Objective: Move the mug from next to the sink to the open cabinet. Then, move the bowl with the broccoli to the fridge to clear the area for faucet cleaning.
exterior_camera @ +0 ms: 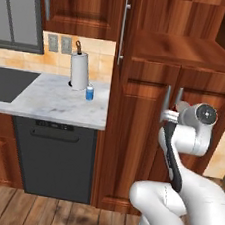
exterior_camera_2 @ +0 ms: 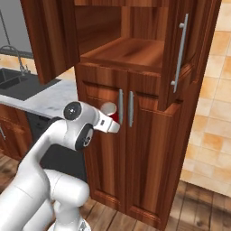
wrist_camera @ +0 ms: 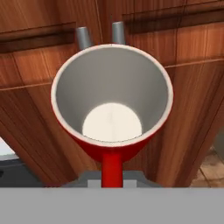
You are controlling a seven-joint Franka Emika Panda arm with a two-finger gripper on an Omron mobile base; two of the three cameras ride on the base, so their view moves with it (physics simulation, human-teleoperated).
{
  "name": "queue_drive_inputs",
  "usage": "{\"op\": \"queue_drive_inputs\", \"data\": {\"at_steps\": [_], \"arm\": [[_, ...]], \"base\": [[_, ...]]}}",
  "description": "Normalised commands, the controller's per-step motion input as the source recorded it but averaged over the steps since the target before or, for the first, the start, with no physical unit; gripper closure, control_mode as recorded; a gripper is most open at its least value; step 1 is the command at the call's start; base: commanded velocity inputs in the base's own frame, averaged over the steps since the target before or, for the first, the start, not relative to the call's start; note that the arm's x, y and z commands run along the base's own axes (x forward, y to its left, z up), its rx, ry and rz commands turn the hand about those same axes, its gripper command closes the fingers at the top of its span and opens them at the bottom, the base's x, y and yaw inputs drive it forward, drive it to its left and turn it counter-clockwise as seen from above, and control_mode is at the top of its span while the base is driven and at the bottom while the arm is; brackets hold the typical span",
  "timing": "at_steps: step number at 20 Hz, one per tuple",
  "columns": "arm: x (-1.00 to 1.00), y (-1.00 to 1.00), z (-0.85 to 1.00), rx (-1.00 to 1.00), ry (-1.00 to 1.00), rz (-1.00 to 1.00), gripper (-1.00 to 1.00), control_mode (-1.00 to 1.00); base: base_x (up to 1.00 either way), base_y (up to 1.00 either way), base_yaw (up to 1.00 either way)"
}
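Reddish-brown wood of the cabinet (exterior_camera_2: 149,135) filled the background. Close before its lower doors, the red mug (wrist_camera: 111,105) sat in the clenched pincer (wrist_camera: 112,175), mouth toward the hand camera, silver bar handles (wrist_camera: 100,36) just beyond its rim. Leftward, the marble table (exterior_camera: 50,104) carried a paper towel roll (exterior_camera: 80,70) and blue bottle (exterior_camera: 90,92).

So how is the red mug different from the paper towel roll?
The mug is red outside and pale inside; the paper towel roll is white. The mug is up in the air, held by the shut gripper in front of the cabinet doors, while the roll stands upright on the marble counter. The mug is open and hollow; the roll sits on a holder post. Both are round, cylinder-like shapes.
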Motion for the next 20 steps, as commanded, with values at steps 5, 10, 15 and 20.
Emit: {"op": "queue_drive_inputs", "data": {"at_steps": [5,10,15,20], "arm": [[-0.42,-0.03,1.00,-0.03,-0.33,0.00,1.00,-1.00],[-0.07,0.00,1.00,-0.01,-0.23,0.00,1.00,-1.00],[0.00,0.00,1.00,0.00,-0.10,0.00,1.00,-1.00],[-0.12,0.00,1.00,0.00,0.12,-0.01,1.00,-1.00]], "base": [[0.00,0.00,0.00],[0.00,0.00,0.00],[0.00,0.00,0.00],[0.00,0.00,0.00]]}}
